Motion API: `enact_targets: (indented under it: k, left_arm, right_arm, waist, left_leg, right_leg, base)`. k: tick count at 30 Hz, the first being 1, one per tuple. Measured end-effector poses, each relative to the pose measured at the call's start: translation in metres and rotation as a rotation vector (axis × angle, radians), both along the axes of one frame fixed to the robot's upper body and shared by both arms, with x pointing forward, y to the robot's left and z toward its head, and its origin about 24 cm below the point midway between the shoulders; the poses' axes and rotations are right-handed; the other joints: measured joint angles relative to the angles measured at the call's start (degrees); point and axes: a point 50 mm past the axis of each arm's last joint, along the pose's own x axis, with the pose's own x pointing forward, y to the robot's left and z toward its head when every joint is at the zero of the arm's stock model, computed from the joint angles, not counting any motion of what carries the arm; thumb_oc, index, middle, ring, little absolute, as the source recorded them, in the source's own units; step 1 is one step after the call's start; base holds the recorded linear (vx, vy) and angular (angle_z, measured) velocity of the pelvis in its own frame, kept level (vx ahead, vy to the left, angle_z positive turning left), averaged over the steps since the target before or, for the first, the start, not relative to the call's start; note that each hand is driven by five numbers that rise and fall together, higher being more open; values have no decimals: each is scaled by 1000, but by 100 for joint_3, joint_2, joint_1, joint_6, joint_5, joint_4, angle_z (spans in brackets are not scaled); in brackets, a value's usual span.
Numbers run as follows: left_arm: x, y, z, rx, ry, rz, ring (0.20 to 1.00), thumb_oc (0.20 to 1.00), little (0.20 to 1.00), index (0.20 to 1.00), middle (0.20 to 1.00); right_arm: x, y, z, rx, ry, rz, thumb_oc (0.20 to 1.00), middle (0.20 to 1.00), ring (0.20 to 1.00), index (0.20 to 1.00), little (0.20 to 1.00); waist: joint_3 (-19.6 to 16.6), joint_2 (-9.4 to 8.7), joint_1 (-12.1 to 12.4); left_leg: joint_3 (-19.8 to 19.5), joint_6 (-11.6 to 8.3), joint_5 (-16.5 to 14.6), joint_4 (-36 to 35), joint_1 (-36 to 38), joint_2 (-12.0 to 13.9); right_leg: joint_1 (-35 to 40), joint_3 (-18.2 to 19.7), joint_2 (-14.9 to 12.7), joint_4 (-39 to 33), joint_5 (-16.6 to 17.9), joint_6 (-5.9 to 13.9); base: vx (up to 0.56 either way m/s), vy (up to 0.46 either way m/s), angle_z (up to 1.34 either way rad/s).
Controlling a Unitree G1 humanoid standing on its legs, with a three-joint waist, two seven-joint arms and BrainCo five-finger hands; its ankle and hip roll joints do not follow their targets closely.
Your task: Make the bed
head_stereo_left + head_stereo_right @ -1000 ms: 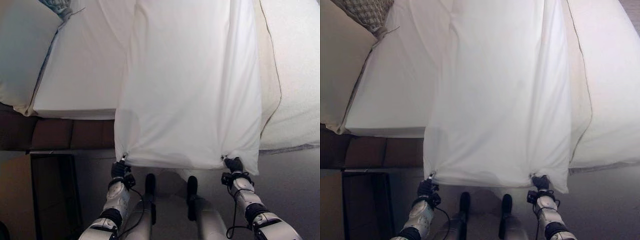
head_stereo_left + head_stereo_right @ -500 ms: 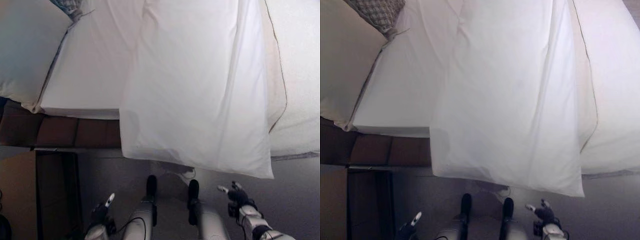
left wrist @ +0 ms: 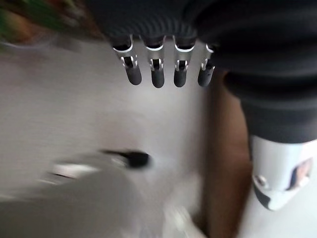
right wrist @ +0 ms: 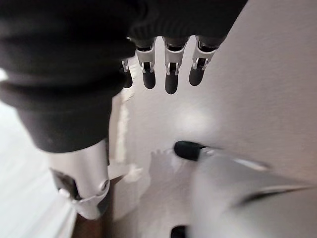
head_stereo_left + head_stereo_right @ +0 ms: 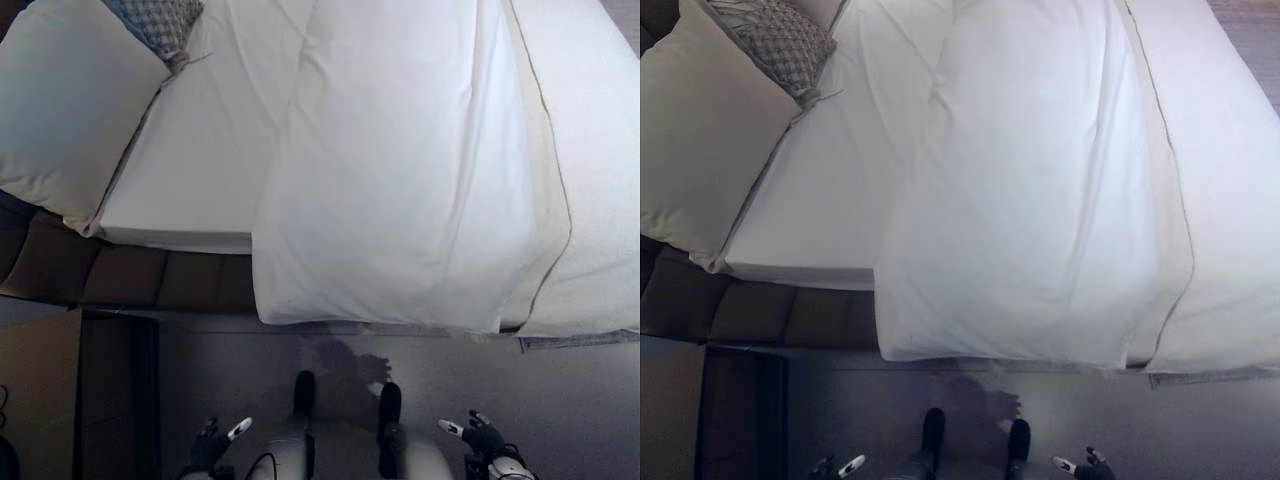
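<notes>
Sheet (image 5: 390, 180) released; both hands low, fingers apparently straight.

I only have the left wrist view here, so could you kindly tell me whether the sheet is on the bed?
Observer: Yes, the white sheet lies spread across the mattress, its near edge hanging over the bedside.
Operator: Thank you. Is the right robot hand holding anything?
Observer: No, the right robot hand is open, its fingers straight over the bare floor.
Operator: And what sits at the head of the bed?
Observer: A white pillow with a grey patterned cushion beside it. Your left robot hand is open too.
</notes>
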Motion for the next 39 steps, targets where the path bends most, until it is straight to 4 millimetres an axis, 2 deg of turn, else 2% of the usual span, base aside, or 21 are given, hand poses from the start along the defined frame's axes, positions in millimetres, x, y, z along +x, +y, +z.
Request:
enact_targets:
  k: [5,8,10,11,14,15,17,18,20,21,23,25,28,31,33,35,36,39]
  left_arm:
    - [51,-15,40,77,-218,-256,1000,1000,1000,1000,1000]
    - [88,-27,75,102,-360,-412,1000,1000,1000,1000,1000]
    - [118,-45,107,90,-469,-537,1000,1000,1000,1000,1000]
    - [120,-50,110,74,-474,-567,1000,1000,1000,1000,1000]
    - [141,-77,136,-7,-534,-693,1000,1000,1000,1000,1000]
    - [144,-80,140,-26,-539,-698,1000,1000,1000,1000,1000]
    - [155,-98,157,-67,-575,-755,1000,1000,1000,1000,1000]
    - [164,-113,175,-125,-629,-766,1000,1000,1000,1000,1000]
    - [169,-126,190,-168,-669,-802,1000,1000,1000,1000,1000]
    - [168,-133,189,-196,-662,-807,1000,1000,1000,1000,1000]
    - [170,-133,192,-222,-661,-798,1000,1000,1000,1000,1000]
    - [175,-135,195,-252,-648,-777,1000,1000,1000,1000,1000]
    - [186,-141,210,-240,-679,-773,1000,1000,1000,1000,1000]
    - [199,-143,233,-167,-740,-742,1000,1000,1000,1000,1000]
    - [207,-142,247,-60,-782,-721,1000,1000,1000,1000,1000]
    - [210,-140,256,3,-818,-699,1000,1000,1000,1000,1000]
    - [216,-139,269,92,-859,-680,1000,1000,1000,1000,1000]
    - [223,-131,287,216,-925,-609,1000,1000,1000,1000,1000]
  right_arm:
    - [51,4,41,-40,-246,144,1000,1000,1000,1000,1000]
    - [92,13,81,-58,-418,292,1000,1000,1000,1000,1000]
    - [122,26,111,-54,-520,391,1000,1000,1000,1000,1000]
    - [124,29,112,-52,-523,411,1000,1000,1000,1000,1000]
    - [151,51,140,-35,-604,516,1000,1000,1000,1000,1000]
    - [155,57,146,-28,-617,538,1000,1000,1000,1000,1000]
    - [169,68,164,-23,-668,577,1000,1000,1000,1000,1000]
    - [178,76,179,0,-712,587,1000,1000,1000,1000,1000]
    - [184,86,189,39,-742,602,1000,1000,1000,1000,1000]
    - [183,91,187,70,-733,605,1000,1000,1000,1000,1000]
    - [185,91,190,107,-737,590,1000,1000,1000,1000,1000]
    - [193,99,204,142,-762,596,1000,1000,1000,1000,1000]
    - [205,110,233,192,-841,593,1000,1000,1000,1000,1000]
    - [212,109,250,186,-883,562,1000,1000,1000,1000,1000]
    - [218,106,258,153,-898,519,1000,1000,1000,1000,1000]
    - [221,104,267,119,-918,495,1000,1000,1000,1000,1000]
    - [227,103,283,63,-952,479,1000,1000,1000,1000,1000]
    - [235,109,309,1,-1013,457,1000,1000,1000,1000,1000]
  waist:
    - [25,-1,-18]
    - [175,1,-10]
    - [433,-23,-35]
    - [464,-25,-45]
    - [689,-3,-152]
    - [719,-6,-162]
    - [918,0,-181]
    - [1071,14,-181]
    - [1251,2,-179]
    - [1250,-5,-173]
    - [1251,-6,-161]
    - [1252,-16,-241]
    - [1260,-29,-297]
    - [1295,-85,-343]
    - [1303,-101,-345]
    - [1304,-103,-344]
    - [1313,-118,-361]
    - [1368,-196,-474]
  left_leg:
    - [20,0,0,49,-92,-23]
    - [79,1,0,150,-325,-28]
    - [91,2,1,262,-420,-36]
    - [87,2,1,285,-460,-35]
    - [98,3,0,458,-693,-89]
    - [103,5,-1,535,-776,-107]
    - [135,14,-9,766,-1044,-168]
    - [135,27,-17,830,-1144,-187]
    - [132,35,-22,955,-1250,-201]
    - [138,37,-26,1027,-1322,-212]
    - [178,52,-80,1194,-1473,-226]
    - [235,77,-190,1597,-1793,-258]
    - [356,117,-360,2220,-2326,-278]
    - [414,152,-447,2538,-2685,-282]
    - [447,172,-475,2715,-2883,-247]
    - [473,173,-472,2773,-3010,-230]
    - [484,190,-465,2857,-3191,-212]
    - [518,187,-448,2989,-3384,-223]
  right_leg:
    - [-112,21,-7,58,-4,9]
    - [-405,80,-13,237,-4,6]
    - [-522,99,-29,391,-28,2]
    - [-568,98,-31,426,-36,-1]
    - [-861,135,-99,732,-109,-1]
    - [-959,156,-119,814,-122,8]
    - [-1248,220,-182,1094,-176,8]
    - [-1376,233,-208,1217,-177,7]
    - [-1477,241,-227,1349,-184,-5]
    - [-1554,251,-243,1430,-193,-8]
    - [-1740,331,-269,1631,-239,-18]
    - [-2042,389,-312,1973,-309,-19]
    - [-2581,563,-348,2471,-373,-10]
    - [-2936,675,-362,2698,-407,0]
    - [-3117,748,-319,2802,-400,-7]
    - [-3236,793,-299,2807,-383,-11]
    - [-3420,820,-295,2869,-336,0]
    - [-3599,864,-295,2933,-261,-4]
  base:
    - [-48,19,-2]
    - [-101,6,-10]
    - [-110,26,-1]
    - [-111,45,-1]
    - [-105,42,2]
    - [-154,60,3]
    - [-94,31,0]
    - [-70,25,4]
    - [-93,33,5]
    - [-134,57,-2]
    - [-89,58,-1]
    - [-56,60,-1]
    - [-37,45,-13]
    - [-7,24,-7]
    - [-12,30,-9]
    - [-14,23,-9]
    - [-6,20,-6]
    - [3,11,-3]
